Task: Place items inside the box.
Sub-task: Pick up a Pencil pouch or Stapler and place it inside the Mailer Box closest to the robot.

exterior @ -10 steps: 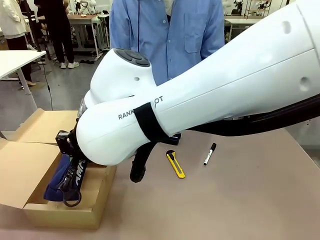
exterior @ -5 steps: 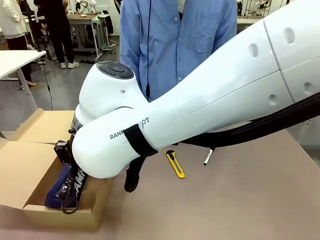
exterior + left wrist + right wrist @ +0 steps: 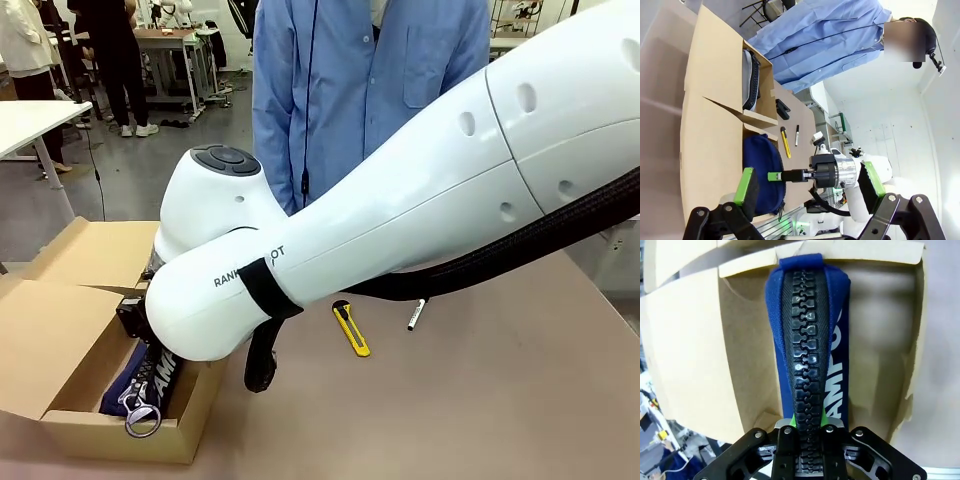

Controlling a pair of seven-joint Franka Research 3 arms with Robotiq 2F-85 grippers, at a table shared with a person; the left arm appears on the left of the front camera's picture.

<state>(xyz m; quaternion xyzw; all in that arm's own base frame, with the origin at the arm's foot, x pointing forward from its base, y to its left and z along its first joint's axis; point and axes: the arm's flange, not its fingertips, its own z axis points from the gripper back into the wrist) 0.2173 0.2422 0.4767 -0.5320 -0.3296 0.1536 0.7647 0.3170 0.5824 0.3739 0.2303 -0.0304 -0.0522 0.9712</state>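
left tool (image 3: 809,182): open, jaws wide apart, nothing between them.
box (image 3: 110,437): at the left end of the bench (image 3: 480,400), flap lid thrown back, long side running away from the robot.
pouch (image 3: 125,388): mostly inside the box, low end down by the nearer wall, middle held up by the right tool, not yet lying flat.
pouch feel: likely light and soft, cloth that sags and folds; not fragile; probably little slip against the pads.
pouch hold: best on the stiffer zip ridge, near the middle, as gripped now.
right tool (image 3: 808,426): closed on the black zip ridge of the pouch.
pouch axis: long axis along the length of the box, sloping down toward the robot; zip edge up, white lettering on the side face, metal ring (image 3: 143,421) at the low end.
utility knife (image 3: 351,329): flat on the bench, right of the box, outside it.
marker (image 3: 417,315): just right of the utility knife, also outside.
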